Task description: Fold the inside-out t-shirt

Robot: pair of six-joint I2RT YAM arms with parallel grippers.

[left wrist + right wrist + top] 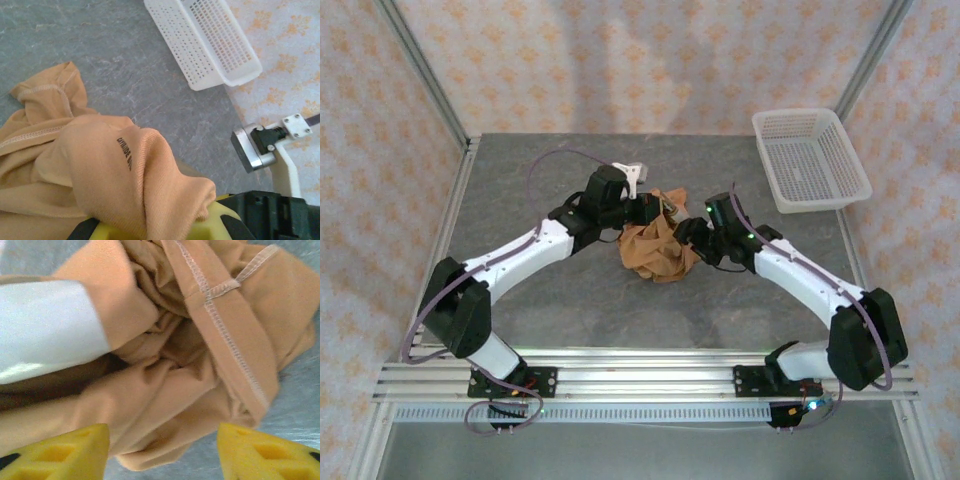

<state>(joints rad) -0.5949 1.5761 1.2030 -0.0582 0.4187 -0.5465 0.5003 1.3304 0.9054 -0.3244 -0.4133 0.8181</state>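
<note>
While the inside-out t-shirt [658, 250] lay in a crumpled heap near the middle of the table [570, 310], between the two arms, the left gripper [655, 210] was closed tight with a fold of the orange-tan cloth bunched over its yellow fingers [217, 225]. The right gripper [162, 452] hung just beside the heap, its fingers spread wide and holding nothing. The main risk looked to be the left pinch: it probably caught several layers at once, so a lift could raise the whole bundle instead of opening it out. If the right gripper closed on the nearest bulge rather than on a stitched seam [220, 325] or hem, the cloth could twist tighter. A shallow grip might also let the soft fabric slip free. The two grippers sat near each other over the heap, so a careless pull could knock them together. From above, sleeves, collar and hem could not be told apart in the wad. Draped cloth hid the exact spot where the left fingers met in the left wrist view. Dark print [125, 152] on the fabric ran sideways and was too small to read. A glossy white shape [45, 330] at the left of the right wrist view was blurred, perhaps a printed patch on the shirt. A white mesh basket [810, 160] stood well apart at the far right corner.
</note>
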